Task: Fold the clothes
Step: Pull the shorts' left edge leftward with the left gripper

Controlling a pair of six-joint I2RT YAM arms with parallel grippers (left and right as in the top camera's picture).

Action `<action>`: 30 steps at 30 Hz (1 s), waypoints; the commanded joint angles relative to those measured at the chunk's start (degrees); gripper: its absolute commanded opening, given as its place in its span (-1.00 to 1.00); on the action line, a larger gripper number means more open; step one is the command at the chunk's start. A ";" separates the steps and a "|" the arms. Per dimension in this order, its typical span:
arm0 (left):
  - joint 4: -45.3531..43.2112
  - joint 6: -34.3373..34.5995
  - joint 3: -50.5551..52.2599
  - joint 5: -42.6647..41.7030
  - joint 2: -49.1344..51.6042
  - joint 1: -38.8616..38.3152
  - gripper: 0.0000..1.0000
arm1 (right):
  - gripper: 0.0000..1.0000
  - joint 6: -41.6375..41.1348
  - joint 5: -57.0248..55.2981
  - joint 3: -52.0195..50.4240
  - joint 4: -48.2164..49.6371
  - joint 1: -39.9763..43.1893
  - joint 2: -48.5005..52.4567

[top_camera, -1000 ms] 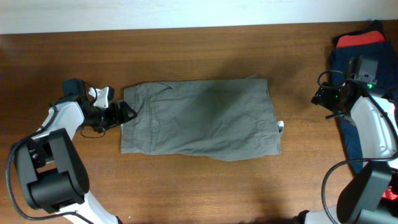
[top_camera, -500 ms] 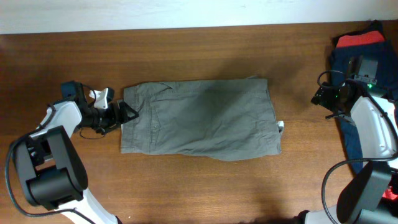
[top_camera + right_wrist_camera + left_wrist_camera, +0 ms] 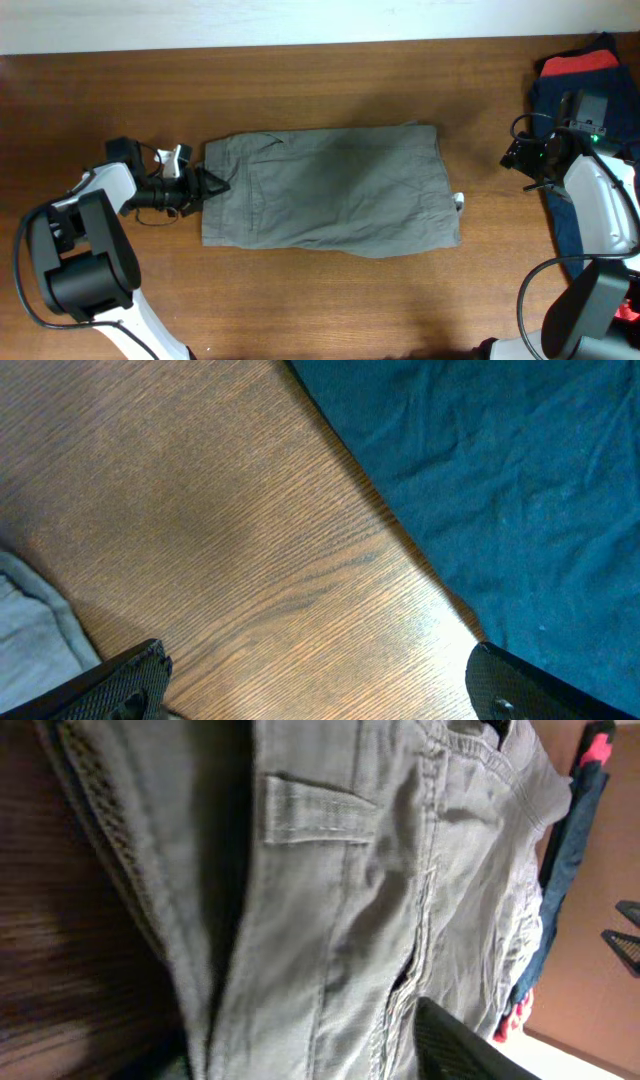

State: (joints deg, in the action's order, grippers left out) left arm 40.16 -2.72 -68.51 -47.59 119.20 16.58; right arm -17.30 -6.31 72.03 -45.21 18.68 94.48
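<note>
Mid-frame, shorts (image 3: 330,190) lie flat on table (image 3: 300,90)
On their left edge left gripper (image 3: 210,185) is closing; right gripper (image 3: 512,160) is open

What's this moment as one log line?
shorts flat on table | left gripper at waistband edge, grip unclear | right gripper open, empty, beside blue cloth

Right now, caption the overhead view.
Left gripper at the waistband of flat grey-khaki shorts; right gripper open beside dark blue clothing.
</note>
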 commanded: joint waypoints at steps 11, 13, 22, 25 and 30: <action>-0.85 0.59 5.53 17.35 8.50 -1.05 -0.99 | 0.98 0.28 -0.11 -0.24 0.00 0.09 0.02; -0.52 0.59 5.18 17.38 8.50 -0.98 -0.99 | 0.98 0.28 -0.11 -0.24 0.00 0.09 0.02; 5.03 0.57 -0.92 19.76 8.50 1.55 -0.99 | 0.97 0.28 -0.11 -0.24 0.00 0.09 0.02; 9.66 0.57 -4.98 25.73 8.50 2.75 -0.99 | 0.97 0.28 -0.11 -0.24 0.00 0.09 0.02; 17.49 0.57 -13.75 28.00 8.50 4.74 -0.99 | 0.98 0.28 -0.11 -0.24 0.00 0.09 0.02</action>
State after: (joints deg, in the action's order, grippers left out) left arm 56.01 -2.33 -78.96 -37.06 123.85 18.92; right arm -17.30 -6.31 72.03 -45.21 18.68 94.48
